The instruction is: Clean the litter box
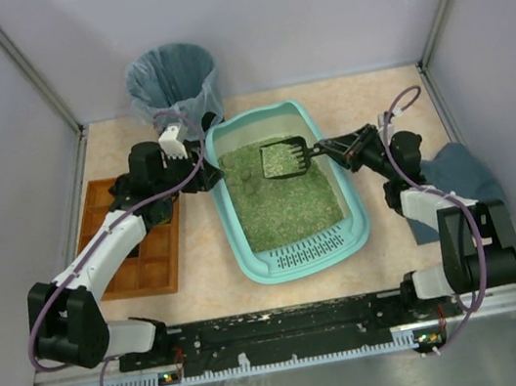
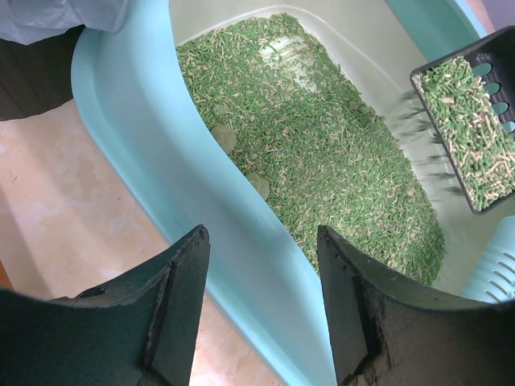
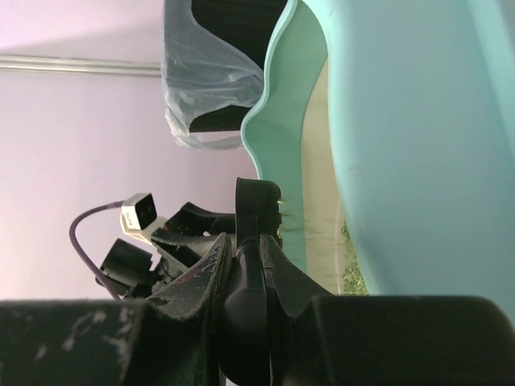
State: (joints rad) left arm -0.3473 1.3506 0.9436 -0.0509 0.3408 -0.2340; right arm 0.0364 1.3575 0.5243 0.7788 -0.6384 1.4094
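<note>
Top external: high, behind both arm bases, looking down over everything. Left wrist: close, sighting past its fingers (image 2: 181, 305) along the litter box (image 2: 121, 121) rim ahead, scoop (image 2: 471, 129) beyond. Right wrist: rolled sideways, tight behind the scoop handle, box wall ahead. All share the box.

- The litter box (image 1: 249, 259) is a large rectangular teal plastic tray with rounded corners, lying flat just beside the bagged bin (image 1: 172, 79).
- A slotted grate lip (image 1: 310, 253) spans the end away from the bin.
- Greenish pellet litter (image 1: 285, 203) covers its floor, with a few pale clumps (image 2: 224, 138) among the pellets.
</note>
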